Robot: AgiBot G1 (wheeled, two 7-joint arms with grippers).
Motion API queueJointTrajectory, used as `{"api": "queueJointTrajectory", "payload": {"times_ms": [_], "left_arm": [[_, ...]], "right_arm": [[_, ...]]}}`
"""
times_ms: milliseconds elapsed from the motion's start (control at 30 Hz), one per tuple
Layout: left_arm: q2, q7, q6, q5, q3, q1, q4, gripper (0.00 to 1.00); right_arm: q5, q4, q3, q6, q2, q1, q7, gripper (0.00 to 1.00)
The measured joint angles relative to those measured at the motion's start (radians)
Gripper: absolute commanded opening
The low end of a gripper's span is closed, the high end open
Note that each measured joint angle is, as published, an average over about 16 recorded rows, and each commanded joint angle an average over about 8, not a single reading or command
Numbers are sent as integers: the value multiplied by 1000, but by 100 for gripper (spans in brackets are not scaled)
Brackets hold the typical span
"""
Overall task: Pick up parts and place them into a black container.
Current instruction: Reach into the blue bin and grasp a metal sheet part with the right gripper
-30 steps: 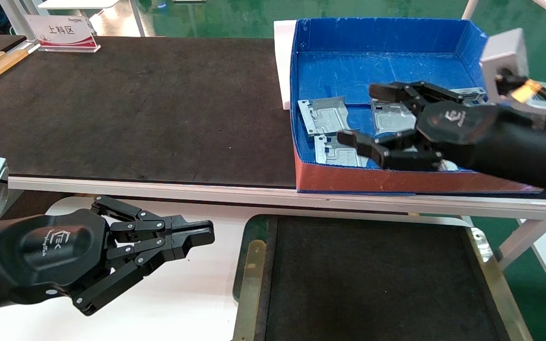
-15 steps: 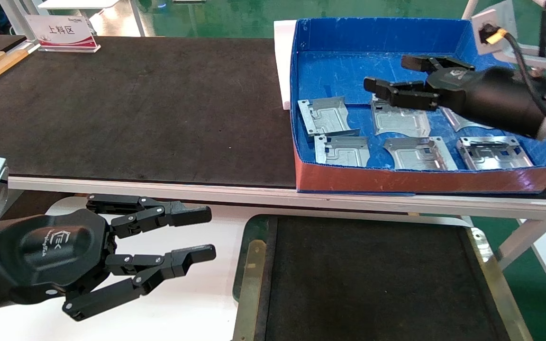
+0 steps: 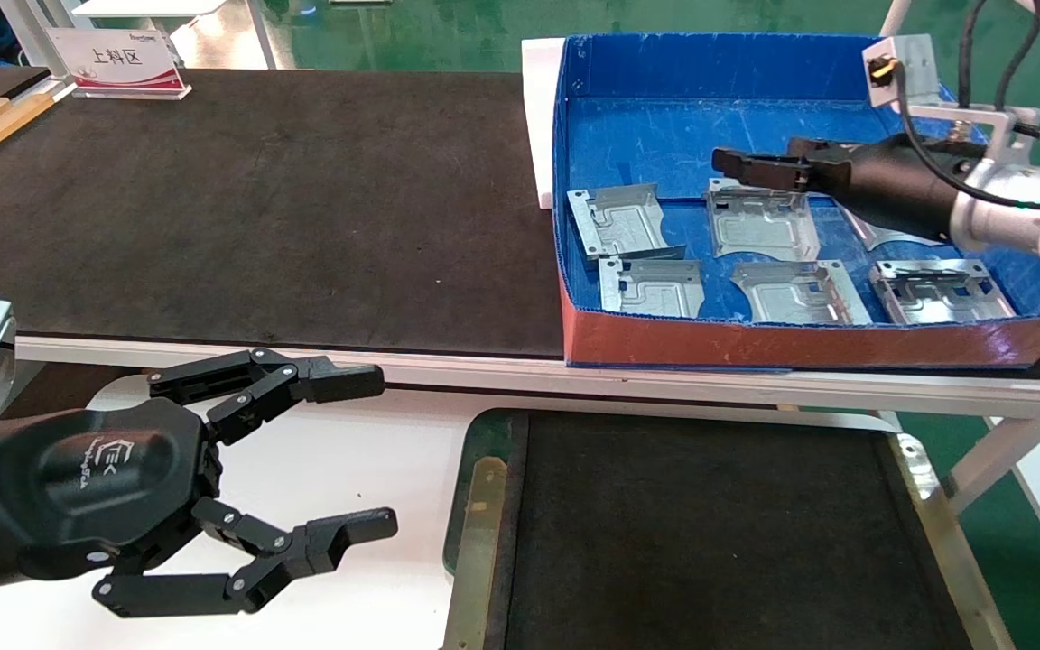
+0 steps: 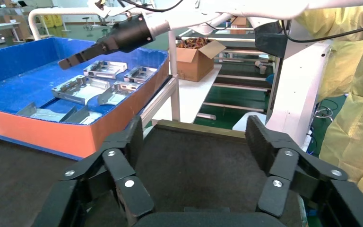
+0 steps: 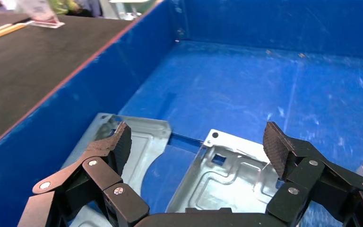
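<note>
Several silver-grey parts lie flat on the floor of the blue box (image 3: 791,341), among them one at the left (image 3: 619,221) and one in the middle (image 3: 762,226). My right gripper (image 3: 759,162) hovers open over that middle part (image 5: 238,177), holding nothing; a neighbouring part (image 5: 139,142) lies beside it. The black container (image 3: 482,506) sits low in front of the table, its floor bare. My left gripper (image 3: 362,451) hangs wide open just left of the container's rim (image 4: 203,129), empty. The left wrist view also shows the right gripper (image 4: 78,59) above the parts (image 4: 78,90).
A long black mat (image 3: 258,199) covers the table left of the blue box. A white block (image 3: 540,117) stands against the box's left wall. A sign (image 3: 118,63) stands at the far left. A white surface (image 3: 376,424) lies under my left gripper.
My left gripper went from shut to wide open. My right gripper moved from over the box's front rows back and to the right, turned edge-on, and now uncovers the front parts.
</note>
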State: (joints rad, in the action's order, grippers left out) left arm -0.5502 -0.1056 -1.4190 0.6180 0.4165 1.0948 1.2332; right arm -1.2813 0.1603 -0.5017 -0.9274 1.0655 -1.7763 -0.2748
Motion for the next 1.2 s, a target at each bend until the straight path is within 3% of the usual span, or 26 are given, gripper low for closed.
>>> {"api": "queueJointTrajectory", "payload": {"times_ms": [533,933,967,1200], "left_arm": [[0,0,0,0,0,0,0,100],[0,0,0,0,0,0,0,100],[0,0,0,0,0,0,0,100],[0,0,0,0,0,0,0,100]], "right_arm": [[-88,-159,-60,127,157,-77,-147,100],[-139,-216,-96,193,218,-90,-221,98],[-143,-219,-99,197,220,-90,-225,89],[-165,-230,-114,215,229,-89,-246,4]]}}
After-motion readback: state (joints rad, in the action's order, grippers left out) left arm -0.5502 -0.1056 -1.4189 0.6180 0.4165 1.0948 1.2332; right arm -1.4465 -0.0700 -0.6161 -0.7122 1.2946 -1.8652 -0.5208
